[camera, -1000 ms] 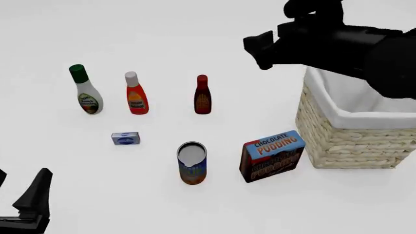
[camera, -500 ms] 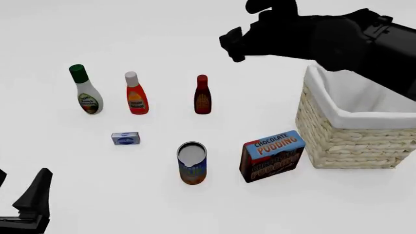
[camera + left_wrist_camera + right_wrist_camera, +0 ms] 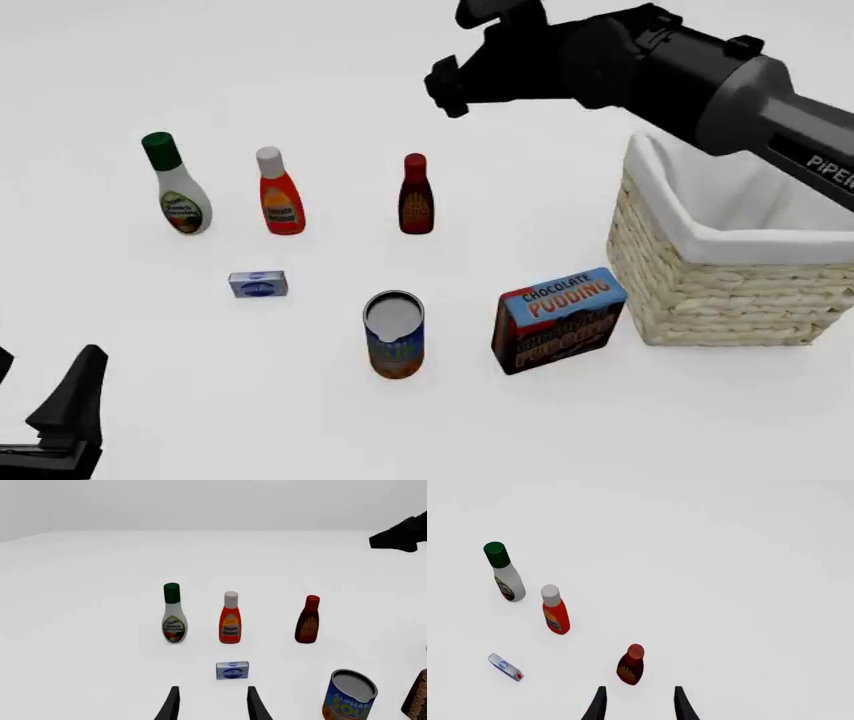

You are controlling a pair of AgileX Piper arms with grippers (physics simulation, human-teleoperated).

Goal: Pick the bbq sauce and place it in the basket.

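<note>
White table (image 3: 561, 420): bottles, can, boxes, basket (image 3: 721, 290).

bbq sauce (image 3: 415, 195) well left of basket (image 3: 707, 290)

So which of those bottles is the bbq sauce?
Find the big wicker basket on the right. Three bottles stand in a row to its left; the bbq sauce is the nearest one, smallest and dark red-brown with a red cap, unlike its white-capped orange neighbour.

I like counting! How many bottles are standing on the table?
3, in one row: white bottle with green cap leftmost, orange-red bottle with white cap in the middle, dark red-brown bbq sauce bottle rightmost. None seem hidden.
</note>
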